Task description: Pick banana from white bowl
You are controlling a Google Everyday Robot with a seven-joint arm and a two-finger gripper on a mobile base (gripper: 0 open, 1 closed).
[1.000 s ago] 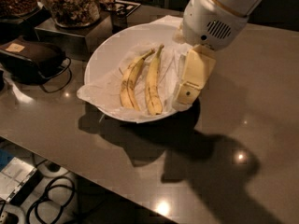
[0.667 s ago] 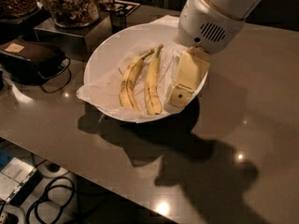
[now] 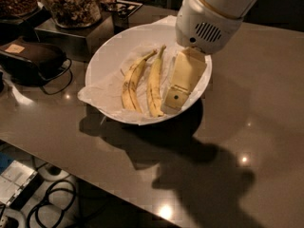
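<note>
The white bowl (image 3: 107, 56), lined with crinkled white paper, stands on the brown table. Two bananas lie side by side in it. The banana (image 3: 154, 82) is the straighter one on the right, with thin brown streaks. The more curved, speckled banana (image 3: 131, 82) lies just left of it. My gripper (image 3: 175, 98), cream-coloured, reaches down from the white arm (image 3: 209, 18) into the right half of the bowl. Its tip is right beside the straighter banana's lower end, on that banana's right. It holds nothing that I can see.
A glass jar of snacks (image 3: 73, 4) on a metal stand (image 3: 66, 32) is behind the bowl at the left. A black device with a cable (image 3: 31, 58) lies at the left. The table's front edge (image 3: 95, 179) runs diagonally, with cables on the floor (image 3: 52, 203) below.
The gripper has shifted a little to the left in the bowl, closer to the straighter banana. The bananas have not moved.
</note>
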